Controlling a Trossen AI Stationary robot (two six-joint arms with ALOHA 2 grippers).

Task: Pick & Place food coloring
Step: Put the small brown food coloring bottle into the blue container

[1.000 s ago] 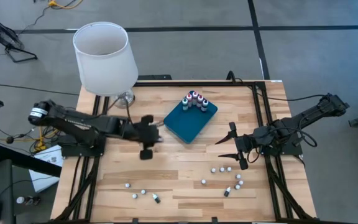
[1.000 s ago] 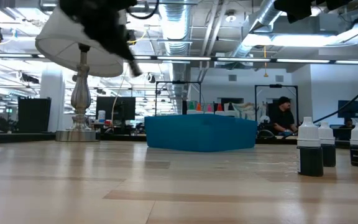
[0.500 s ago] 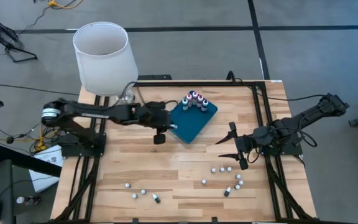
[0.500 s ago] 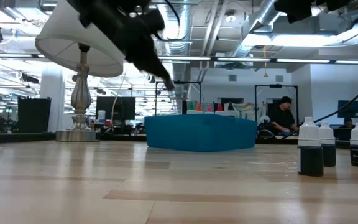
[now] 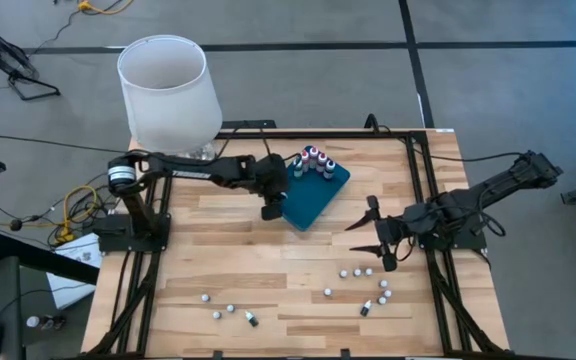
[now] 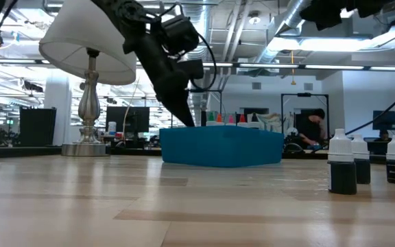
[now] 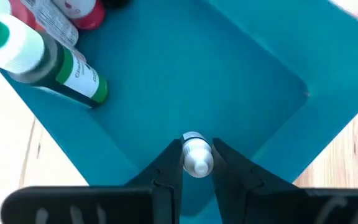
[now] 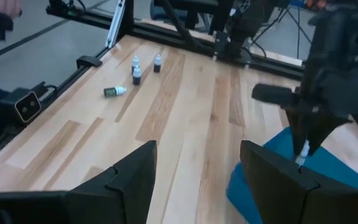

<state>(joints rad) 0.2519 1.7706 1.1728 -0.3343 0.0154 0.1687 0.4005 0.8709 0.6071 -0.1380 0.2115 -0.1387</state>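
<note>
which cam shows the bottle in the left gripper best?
Left wrist view: the bottle sits pinched between the left gripper's fingers, over the teal tray. The high view shows only the gripper at the tray's edge, bottle hidden. The low view hides it too. The right wrist view shows a pale speck.

1. grey floor [image 5: 488, 90] with dark seam lines runs all round the wooden table [image 5: 298, 250].
2. a lamp [image 5: 168, 92] with a white shade stands at the table's far left corner; its silver stem [image 6: 92, 103] shows in the low view.
3. ceiling [image 6: 252, 27] carries exposed silver ducts, pipes and strip lights.
4. a person [image 6: 313, 128] sits at a far desk, beside monitors [image 6: 130, 120].
5. cables [image 5: 73, 205] lie on the floor off the table's left edge, near a sheet of paper [image 5: 68, 270].
</note>
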